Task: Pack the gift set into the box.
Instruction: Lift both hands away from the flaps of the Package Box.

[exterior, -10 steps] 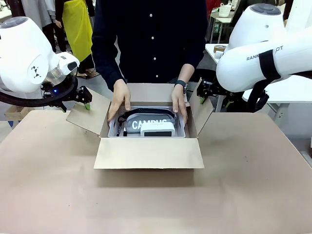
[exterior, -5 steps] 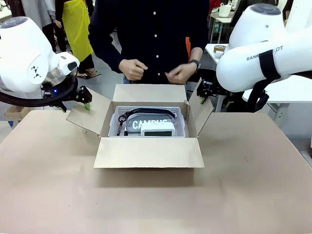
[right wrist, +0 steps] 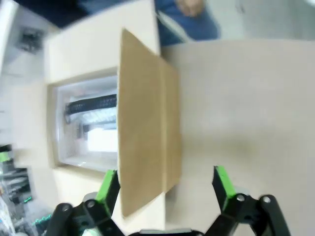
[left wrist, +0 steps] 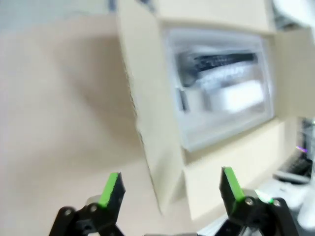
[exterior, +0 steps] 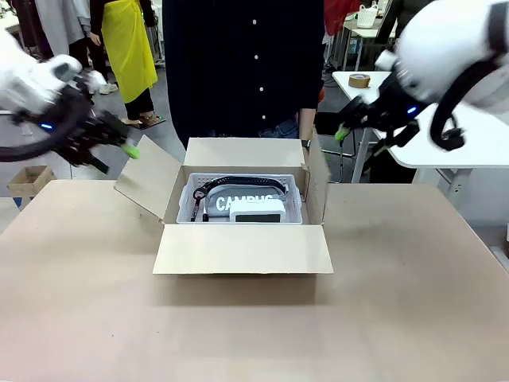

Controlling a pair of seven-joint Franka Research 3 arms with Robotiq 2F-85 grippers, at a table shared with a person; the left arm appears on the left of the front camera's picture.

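Filling the box (exterior: 242, 251): gift set (exterior: 208, 205)

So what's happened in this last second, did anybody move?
The person's hands let go of the gift set and drew back. Both arms swung up and outward, so the left gripper and right gripper, both open, sit clear of the side flaps; the right flap now stands more upright. The gift set stays put in the box.
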